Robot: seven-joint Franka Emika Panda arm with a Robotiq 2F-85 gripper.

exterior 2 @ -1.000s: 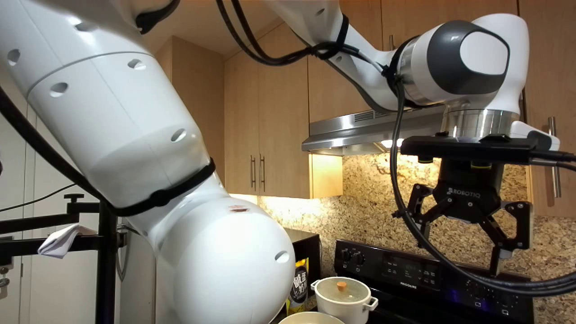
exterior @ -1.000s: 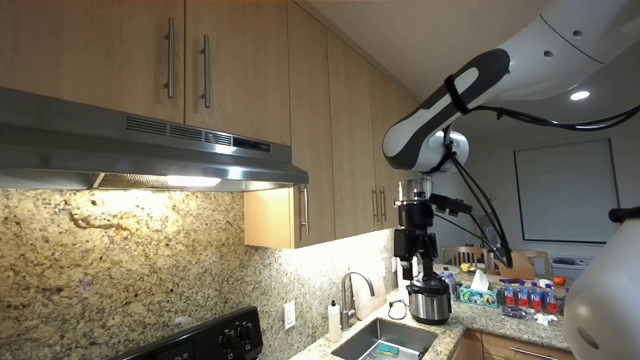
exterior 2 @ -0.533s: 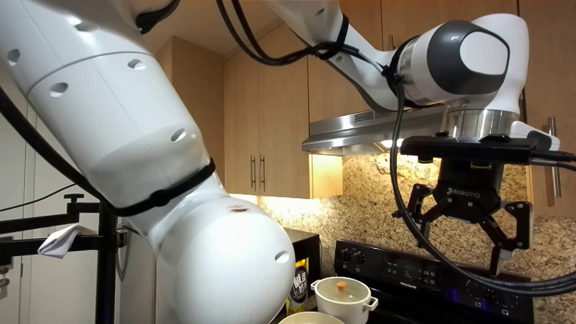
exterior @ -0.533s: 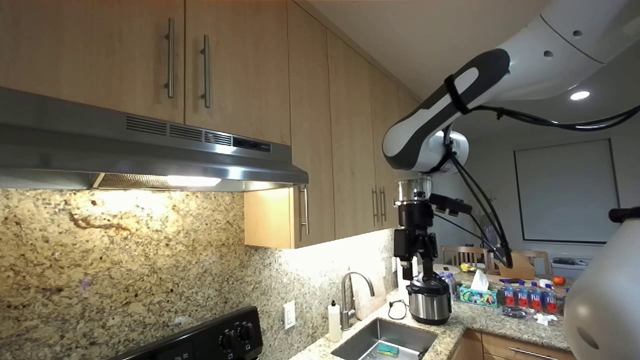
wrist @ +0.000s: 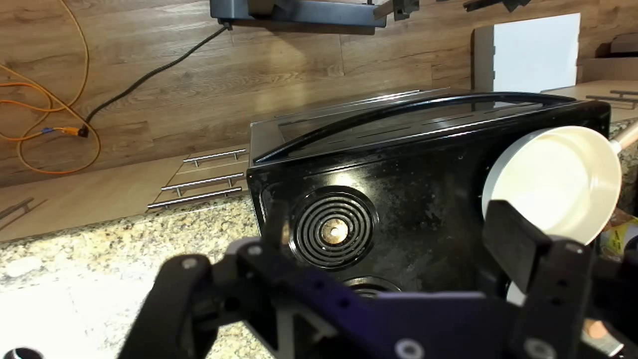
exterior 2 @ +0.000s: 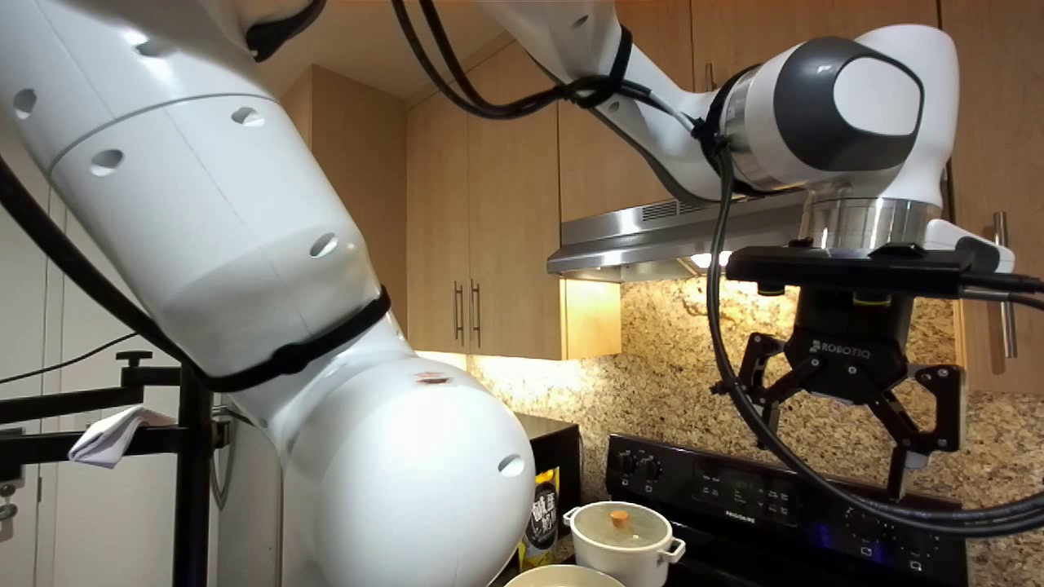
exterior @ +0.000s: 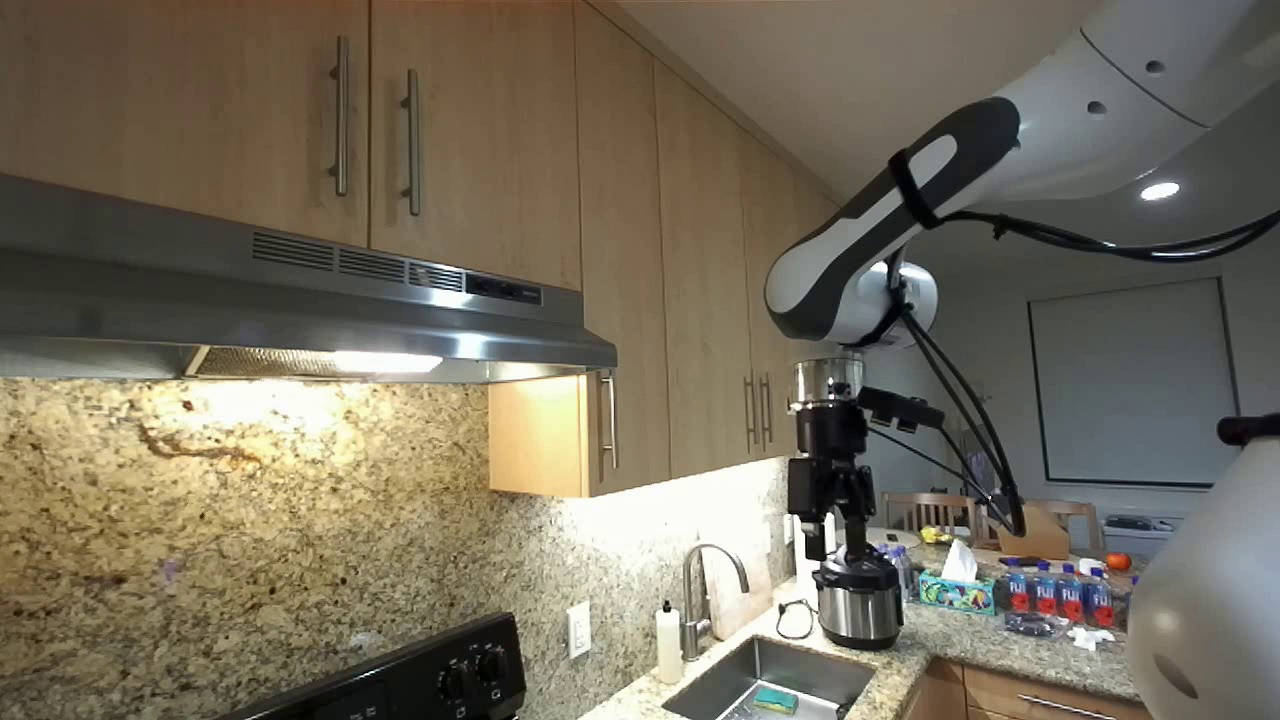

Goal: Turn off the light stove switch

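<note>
Holding the gripper (exterior 2: 830,458) apart from the range hood (exterior: 300,310), with fingers (wrist: 516,242) standing spread wide. In both exterior views, seeing the light (exterior: 388,362) glowing yellowish-white at the hood's underside and brightening the speckled wall (exterior: 260,450) below the hood. Noting a dark control panel (exterior: 505,290) sitting towards one end of the hood's front face. Seeing the black stove (wrist: 423,209) standing lower, beneath the hood.

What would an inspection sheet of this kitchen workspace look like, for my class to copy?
Surface: black stovetop with greyish marks; granite counter beside it.
Job's things: hood light lit under the steel range hood; its control panel too small to read.
Clutter: cream pan, lidded pot, tissue box, bottles.
Gripper: open, holding nothing.
Cables: black cables strapped to the arm; orange cord on the floor.
Surroundings: wooden cabinets, granite backsplash, sink with sponge.
</note>
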